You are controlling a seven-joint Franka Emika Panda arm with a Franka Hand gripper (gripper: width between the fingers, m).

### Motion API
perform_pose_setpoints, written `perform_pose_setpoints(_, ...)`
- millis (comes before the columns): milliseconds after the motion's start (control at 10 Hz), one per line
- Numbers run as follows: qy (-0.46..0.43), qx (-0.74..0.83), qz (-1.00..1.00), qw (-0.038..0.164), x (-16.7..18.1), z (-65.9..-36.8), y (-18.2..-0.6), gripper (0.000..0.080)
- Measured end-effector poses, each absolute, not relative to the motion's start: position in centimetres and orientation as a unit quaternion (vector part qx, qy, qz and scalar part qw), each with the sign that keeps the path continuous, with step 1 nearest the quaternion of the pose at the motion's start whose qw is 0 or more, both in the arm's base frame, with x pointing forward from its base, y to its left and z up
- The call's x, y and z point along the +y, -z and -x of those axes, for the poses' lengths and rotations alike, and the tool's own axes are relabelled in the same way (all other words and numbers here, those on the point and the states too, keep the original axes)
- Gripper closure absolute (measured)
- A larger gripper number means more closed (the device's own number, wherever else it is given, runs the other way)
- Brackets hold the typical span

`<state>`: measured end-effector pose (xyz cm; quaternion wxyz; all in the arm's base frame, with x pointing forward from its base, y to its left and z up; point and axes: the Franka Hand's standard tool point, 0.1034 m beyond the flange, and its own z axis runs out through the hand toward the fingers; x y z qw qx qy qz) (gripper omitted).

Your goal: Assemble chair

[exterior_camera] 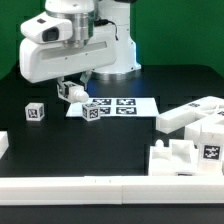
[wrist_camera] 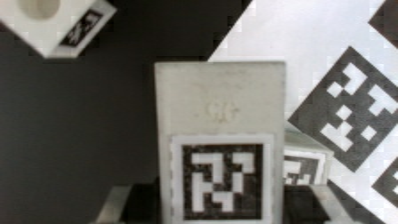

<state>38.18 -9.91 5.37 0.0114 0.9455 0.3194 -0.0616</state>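
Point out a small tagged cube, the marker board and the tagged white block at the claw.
small tagged cube (exterior_camera: 35,112): exterior view, tagged front face.
marker board (exterior_camera: 148,105): exterior view, bare right end.
tagged white block (wrist_camera: 217,110): wrist view, plain upper face.

light: bright, even | shadows: soft | wrist view: chair part (wrist_camera: 217,100) blurry | ext view: whites blown

The black tabletop (exterior_camera: 50,140) carries the marker board (exterior_camera: 125,104), two small tagged cubes (exterior_camera: 36,112), white chair parts (exterior_camera: 195,118) grouped at the exterior view's right, and a white border rail (exterior_camera: 80,186) along the near edge.
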Motion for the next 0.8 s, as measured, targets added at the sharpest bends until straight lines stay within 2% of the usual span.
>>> perform_pose_setpoints(300, 0.065, 0.394, -0.917, 0.007, -9.8, -38.3, -5.5, 0.0515)
perform_pose_setpoints(500, 0.058, 0.449, -0.892, 0.011, -8.4, -40.4, -5.8, 0.0515)
perform_pose_setpoints(700, 0.052, 0.500, -0.864, 0.020, -7.7, -43.0, -5.6, 0.0515)
perform_pose_setpoints(800, 0.045, 0.530, -0.846, 0.029, -6.9, -42.9, -5.5, 0.0515)
